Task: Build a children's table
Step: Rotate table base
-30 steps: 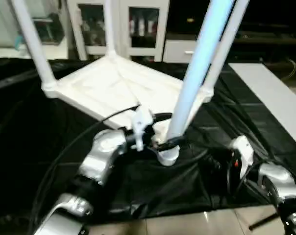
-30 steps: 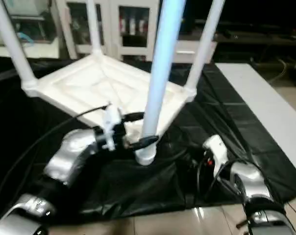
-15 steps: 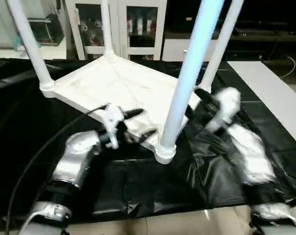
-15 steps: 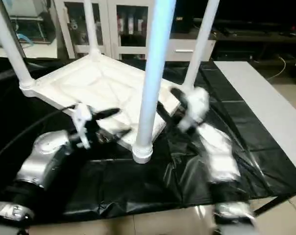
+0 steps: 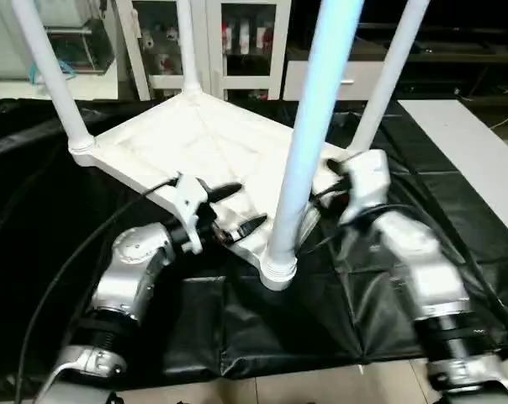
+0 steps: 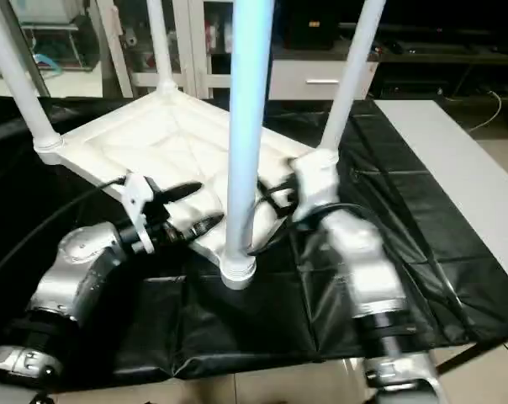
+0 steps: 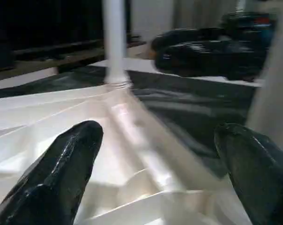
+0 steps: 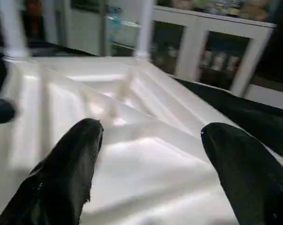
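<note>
White plastic table [image 5: 199, 147] upside down at frame centre on glossy, crinkled black sheet [image 5: 262, 328], ribbed underside up, four smooth tapered round legs [image 5: 309, 143] rising from rounded corner sockets, left gripper [image 5: 237, 208] and right gripper [image 6: 279, 198] both spread apart, holding nothing, flanking the nearest leg

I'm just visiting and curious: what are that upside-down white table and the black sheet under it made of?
The white upside-down table with four round legs looks like moulded plastic: smooth, slightly glossy, with raised ribs cast into its underside. The black sheet spread beneath it seems a thin plastic film, perhaps bin-bag material: it creases and shows shiny glints.
</note>
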Controlling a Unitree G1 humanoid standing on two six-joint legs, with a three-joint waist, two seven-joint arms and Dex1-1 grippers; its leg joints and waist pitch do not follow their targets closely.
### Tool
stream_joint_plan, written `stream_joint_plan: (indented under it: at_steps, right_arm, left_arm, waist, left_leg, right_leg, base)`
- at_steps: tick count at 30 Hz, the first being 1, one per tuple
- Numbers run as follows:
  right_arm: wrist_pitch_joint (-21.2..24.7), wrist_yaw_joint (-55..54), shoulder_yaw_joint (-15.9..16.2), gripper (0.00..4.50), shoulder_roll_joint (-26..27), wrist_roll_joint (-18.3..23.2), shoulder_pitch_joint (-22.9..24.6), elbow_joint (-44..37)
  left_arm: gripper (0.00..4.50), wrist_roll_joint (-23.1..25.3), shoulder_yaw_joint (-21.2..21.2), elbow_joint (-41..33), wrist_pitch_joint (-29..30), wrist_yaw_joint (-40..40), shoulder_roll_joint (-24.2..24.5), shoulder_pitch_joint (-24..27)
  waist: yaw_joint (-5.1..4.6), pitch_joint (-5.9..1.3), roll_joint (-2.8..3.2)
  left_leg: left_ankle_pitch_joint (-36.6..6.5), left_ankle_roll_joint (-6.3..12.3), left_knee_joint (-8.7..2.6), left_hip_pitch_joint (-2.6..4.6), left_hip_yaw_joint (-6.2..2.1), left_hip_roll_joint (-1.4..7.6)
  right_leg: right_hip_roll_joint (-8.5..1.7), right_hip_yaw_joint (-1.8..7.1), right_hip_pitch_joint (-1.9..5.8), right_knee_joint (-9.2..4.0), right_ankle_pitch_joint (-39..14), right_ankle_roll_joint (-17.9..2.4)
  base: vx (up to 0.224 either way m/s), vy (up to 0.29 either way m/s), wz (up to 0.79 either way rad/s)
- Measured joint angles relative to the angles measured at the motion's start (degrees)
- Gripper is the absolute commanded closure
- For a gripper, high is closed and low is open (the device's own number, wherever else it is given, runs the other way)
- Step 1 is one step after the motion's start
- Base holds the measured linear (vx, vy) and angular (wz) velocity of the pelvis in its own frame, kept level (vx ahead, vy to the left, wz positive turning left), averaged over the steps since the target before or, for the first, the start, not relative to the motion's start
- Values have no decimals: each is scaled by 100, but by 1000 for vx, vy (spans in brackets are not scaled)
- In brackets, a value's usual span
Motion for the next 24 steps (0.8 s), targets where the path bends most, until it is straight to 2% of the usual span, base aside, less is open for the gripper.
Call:
stream_joint_plan:
  at_steps: [4, 6, 8, 13, 17, 20, 24]
  right_arm:
    - [33, 38, -372, 68, -375, 112, 54, 72]
    - [33, 141, -425, 68, -502, 111, 117, 173]
    - [61, 294, -374, 68, -522, 109, 209, 210]
    - [186, 771, 24, 68, -577, 28, 274, 519]
    - [186, 688, 72, 68, -595, -147, 201, 839]
    - [186, 683, -46, 68, -711, -140, 172, 869]
    - [186, 714, -289, 68, -945, -49, 150, 808]
  left_arm:
    - [7, -87, -63, -116, 143, -322, 16, 0]
    - [7, -175, -89, -199, 287, -475, 16, 7]
    - [7, -224, -154, -280, 444, -577, 14, 8]
    - [7, -274, -434, -339, 797, -1033, -174, -82]
    - [7, -286, -728, -340, 976, -1421, -226, -211]
    - [7, 16, -780, 2, 665, -1252, -235, -398]
    - [7, 352, -579, 590, 235, -812, 13, -710]
  waist:
    - [-2, 1, 4]
    - [-1, 1, 4]
    - [2, 1, 4]
    - [56, 1, 3]
    - [82, 1, 3]
    - [82, 1, 5]
    - [31, 1, 4]
  left_leg:
    - [0, 0, -1, -1, 0, 0]
    - [0, 0, -10, -5, 2, -1]
    - [0, 0, -18, -7, 4, -1]
    - [-3, 6, -20, -8, 7, -2]
    - [-1, 4, -18, 0, 10, -3]
    - [0, 2, -18, 5, 9, -2]
    - [2, -1, -18, 10, 7, -2]
  right_leg:
    - [0, 0, -1, -2, -2, 3]
    - [0, 0, -4, -7, -4, 6]
    - [0, -1, -9, -7, -9, 7]
    - [-3, -3, -9, -7, -17, 3]
    - [-4, 0, -5, 0, -16, 2]
    - [-4, -1, -2, 5, -15, 1]
    - [-3, -1, 2, 6, -13, 1]
  base:
    - [0, 0, 0]
    - [0, 0, 0]
    - [0, 0, 0]
    - [0, 0, 0]
    - [0, 0, 0]
    - [0, 0, 0]
    - [0, 0, 0]
